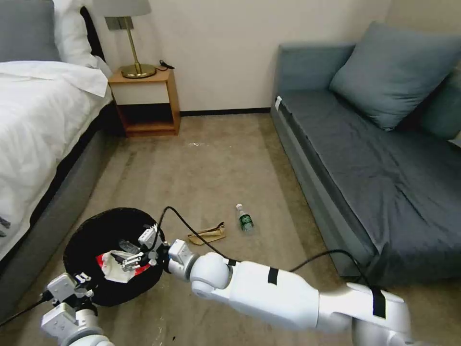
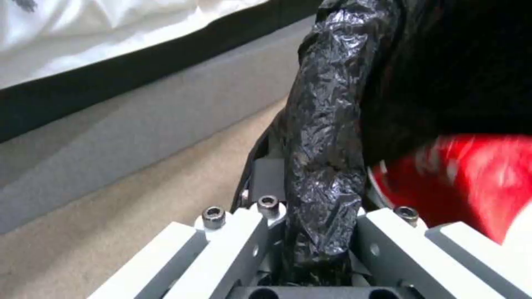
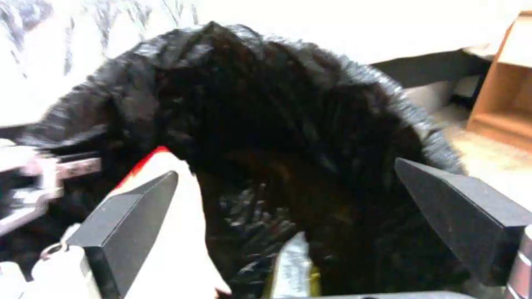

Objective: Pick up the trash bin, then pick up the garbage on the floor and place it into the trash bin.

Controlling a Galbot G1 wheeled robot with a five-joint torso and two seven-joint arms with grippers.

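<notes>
Two grippers work at one black bag-lined trash bin [image 1: 103, 235] held above the beige carpet [image 1: 211, 163] beside a white-sheeted bed [image 1: 33, 120]. At the near left rim, the left gripper [image 1: 82, 280] is clamped on the bin's bag-wrapped edge, its fingers [image 2: 244, 241] pressed close on either side of the crumpled black plastic. Inside the bin lies a red-and-white wrapper [image 1: 115, 266]. Over the bin's mouth hangs the right gripper [image 1: 137, 250], its dark pads [image 3: 133, 224] spread wide with nothing between them, the wrapper just below. Right of the bin, on the carpet, lies a tan paper scrap [image 1: 209, 234], and just beyond it a small clear green-labelled bottle [image 1: 245, 220], both well apart from the bin. A grey sofa [image 1: 365, 144] runs along the right.
</notes>
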